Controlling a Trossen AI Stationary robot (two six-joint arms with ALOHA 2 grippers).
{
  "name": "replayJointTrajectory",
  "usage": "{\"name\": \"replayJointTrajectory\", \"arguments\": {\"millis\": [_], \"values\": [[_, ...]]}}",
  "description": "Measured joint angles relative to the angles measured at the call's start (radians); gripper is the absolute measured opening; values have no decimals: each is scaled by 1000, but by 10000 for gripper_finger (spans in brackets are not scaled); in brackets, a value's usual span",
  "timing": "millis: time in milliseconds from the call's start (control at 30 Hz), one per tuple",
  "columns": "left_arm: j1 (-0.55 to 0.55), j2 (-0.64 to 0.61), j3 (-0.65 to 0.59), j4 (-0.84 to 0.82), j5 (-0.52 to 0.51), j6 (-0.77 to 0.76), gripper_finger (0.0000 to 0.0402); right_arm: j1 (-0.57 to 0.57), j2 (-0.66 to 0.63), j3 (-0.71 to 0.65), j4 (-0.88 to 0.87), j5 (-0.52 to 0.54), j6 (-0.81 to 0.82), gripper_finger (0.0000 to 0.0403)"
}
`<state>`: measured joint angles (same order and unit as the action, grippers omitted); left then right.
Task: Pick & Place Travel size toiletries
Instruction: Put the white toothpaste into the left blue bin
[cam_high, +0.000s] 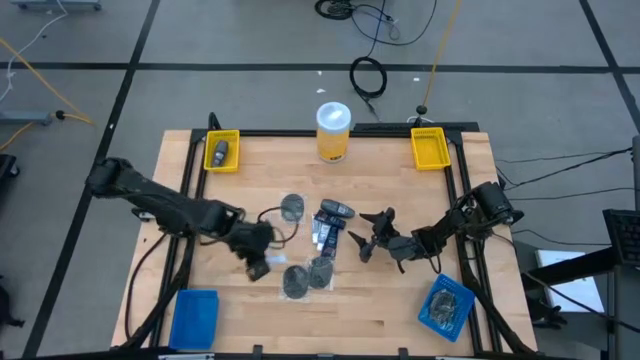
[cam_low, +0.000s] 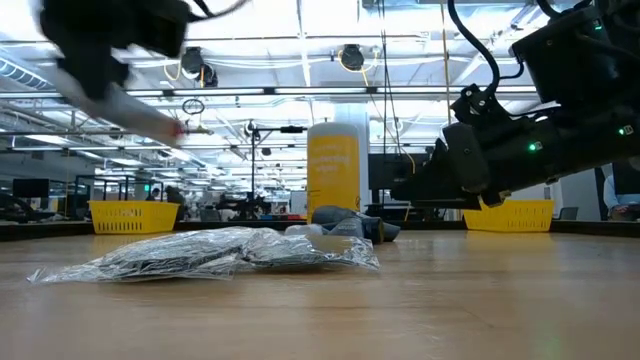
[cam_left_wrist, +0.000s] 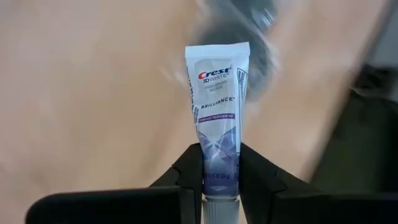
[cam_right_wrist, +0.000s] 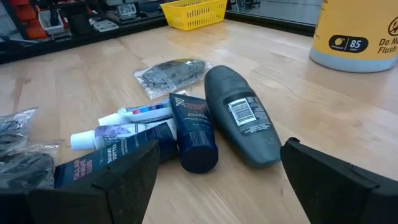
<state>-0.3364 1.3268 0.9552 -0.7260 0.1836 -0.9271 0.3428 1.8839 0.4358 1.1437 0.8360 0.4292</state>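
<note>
My left gripper (cam_high: 258, 266) is raised above the table's middle left and shut on a slim white Crest toothpaste tube (cam_left_wrist: 216, 106). The other travel size toiletries lie in a heap at mid-table: a dark grey deodorant stick (cam_right_wrist: 239, 115), two dark blue tubes (cam_right_wrist: 193, 130) and white tubes (cam_right_wrist: 134, 112) lie flat on their sides. Bagged grey mesh discs (cam_high: 306, 277) and one more (cam_high: 292, 207) lie beside them. My right gripper (cam_right_wrist: 217, 186) stands open, low by the heap's right side, touching nothing. My left gripper pinches the toothpaste tube's cap end (cam_left_wrist: 219, 167) between its two fingers, one finger (cam_left_wrist: 191, 163) on each side. The tube runs along the fingers and sticks out past their tips. The low view shows the gripper high above the table, with the tube lifted clear.
A large yellow jar with a white lid (cam_high: 333, 130) stands at the far middle. Yellow baskets sit at the far left (cam_high: 221, 151) and far right (cam_high: 429, 148); blue bins sit at the near left (cam_high: 195, 315) and near right (cam_high: 446, 305).
</note>
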Motion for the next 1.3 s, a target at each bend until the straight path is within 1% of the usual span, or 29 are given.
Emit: {"name": "replayJointTrajectory", "arguments": {"millis": [67, 133, 300, 433, 567, 600, 667, 767, 900, 1033, 1300], "values": [[-50, -26, 6, -30, 64, -123, 66, -2, 0, 0, 16, 0, -5, 325], [-113, -49, 6, -60, 124, -284, 67, -8, 0, 0, 45, 0, -25, 325], [-308, -76, 6, -49, 233, -756, 67, -23, 0, 0, 127, -1, -94, 325], [-487, -81, 6, -2, 261, -1148, 67, -35, 0, 0, 157, -2, -124, 325], [-657, -81, 3, 21, 232, -1502, 67, -37, 0, 0, 163, -3, -127, 325], [-686, -81, 1, 21, 220, -1531, 67, -37, 0, 0, 163, -3, -127, 325], [-726, -71, 1, -3, 168, -1542, 67, -36, 0, 0, 163, -8, -127, 325], [-737, -44, 0, -75, 104, -1512, 67, -37, 0, 1, 167, -30, -127, 325], [-733, -18, -1, -156, 113, -1500, 67, -36, 0, 4, 169, -30, -127, 325], [-733, -9, -1, -208, 106, -1521, 67, -36, 0, 15, 168, -30, -127, 325], [-722, 88, -1, -202, 95, -1518, 67, -36, 0, 16, 167, -30, -127, 325]]}}
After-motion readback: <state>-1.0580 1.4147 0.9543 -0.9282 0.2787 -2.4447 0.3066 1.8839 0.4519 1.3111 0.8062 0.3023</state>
